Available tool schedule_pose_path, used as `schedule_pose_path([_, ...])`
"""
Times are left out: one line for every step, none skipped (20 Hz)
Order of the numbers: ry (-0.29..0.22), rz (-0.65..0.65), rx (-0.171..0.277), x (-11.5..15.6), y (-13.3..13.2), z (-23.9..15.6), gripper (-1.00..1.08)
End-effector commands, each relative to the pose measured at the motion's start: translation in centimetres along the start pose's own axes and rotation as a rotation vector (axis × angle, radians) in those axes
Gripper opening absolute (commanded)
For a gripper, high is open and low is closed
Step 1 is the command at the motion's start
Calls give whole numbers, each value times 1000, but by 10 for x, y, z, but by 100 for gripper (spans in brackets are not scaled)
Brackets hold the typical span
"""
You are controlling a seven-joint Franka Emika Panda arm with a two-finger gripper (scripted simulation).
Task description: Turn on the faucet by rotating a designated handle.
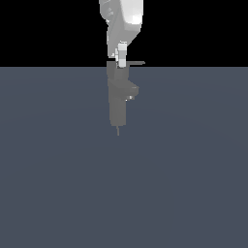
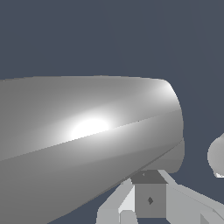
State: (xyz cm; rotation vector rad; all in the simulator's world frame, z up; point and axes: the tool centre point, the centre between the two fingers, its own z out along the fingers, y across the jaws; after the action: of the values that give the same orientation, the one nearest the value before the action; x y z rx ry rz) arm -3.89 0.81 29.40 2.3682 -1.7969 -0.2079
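In the exterior view the faucet [image 1: 117, 99] is a matte-grey upright column on the dark floor, with a short spout [image 1: 133, 90] toward that view's right. Its handle [image 1: 137, 62], a thin flat bar, sticks out from the top toward the same side. My gripper [image 1: 122, 60] comes down from above and sits right at the faucet's top, beside the root of the handle. Its jaws overlap the cap, so their gap does not show. In the wrist view a big rounded grey body [image 2: 87, 140] fills the picture very close up, with pale fingers [image 2: 117, 204] and a small dark block [image 2: 150, 199] beneath it.
The glossy white arm [image 1: 123, 19] hangs down from the top edge of the exterior view straight above the faucet. A flat blue-grey floor [image 1: 193, 169] surrounds the faucet. A pale rounded shape [image 2: 217, 155] shows at the wrist view's edge.
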Motion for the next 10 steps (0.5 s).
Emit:
schedule_pose_path([2,39,14,37,3,-4,-100])
schedule_pose_path([2,40,15,43,4,-4,-100])
schedule_pose_path([2,40,15,48,4,-4,-100])
schedule_pose_path([2,41,16,54,5,-4,-100])
schedule_pose_path([2,42,16,59,5,-4,-100])
schedule_pose_path([2,42,16,59,5,-4,-100])
schedule_pose_path([1,6,5,34,0,0,-100])
schedule_pose_path([1,7,5,37,-2,0,-100])
schedule_pose_path([1,8,6,39,-4,-1,-100])
schedule_pose_path([1,9,6,42,-6,-1,-100])
